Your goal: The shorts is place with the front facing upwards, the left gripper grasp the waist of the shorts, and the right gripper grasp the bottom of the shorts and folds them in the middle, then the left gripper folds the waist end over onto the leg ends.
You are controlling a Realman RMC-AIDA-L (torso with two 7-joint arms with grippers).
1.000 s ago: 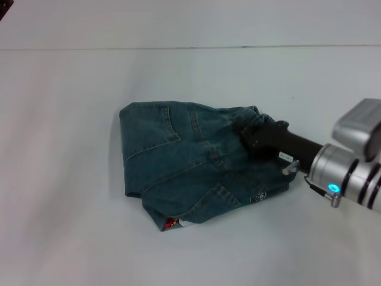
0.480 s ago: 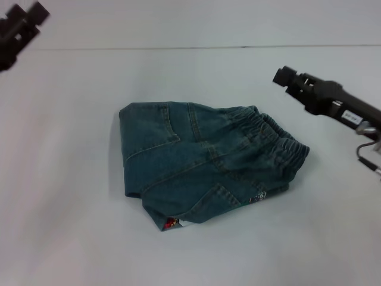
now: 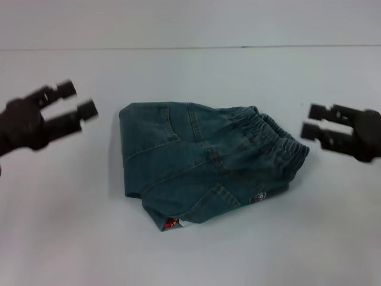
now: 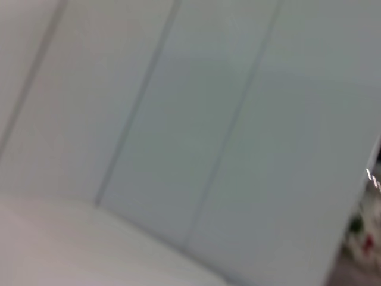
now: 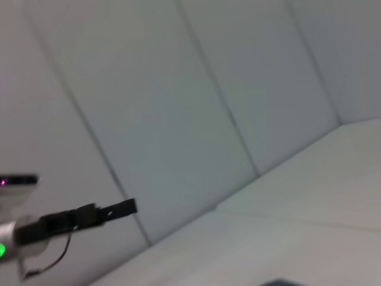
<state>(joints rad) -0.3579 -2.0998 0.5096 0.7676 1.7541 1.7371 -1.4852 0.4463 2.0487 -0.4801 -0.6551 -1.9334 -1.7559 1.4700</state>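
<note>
The shorts (image 3: 196, 161) lie folded into a compact bundle in the middle of the white table (image 3: 190, 256). Their gathered elastic waist (image 3: 277, 143) is on the right side. A bit of the colourful patch (image 3: 171, 223) peeks out at the near edge. I cannot pick out the leg ends in the bundle. My left gripper (image 3: 78, 99) hovers open to the left of the shorts, apart from them. On the right, my right gripper (image 3: 311, 121) hovers open just beyond the waist and touches nothing. The right wrist view shows the left gripper (image 5: 122, 208) far off.
Bare white tabletop surrounds the shorts on all sides, and a pale wall (image 3: 190, 24) runs behind the table's far edge. Both wrist views show mostly pale wall panels (image 4: 178, 119).
The right gripper let go of the waist, lifted away and now hovers open at the right. The left gripper came in from the upper left and dropped lower. The shorts stayed put.
</note>
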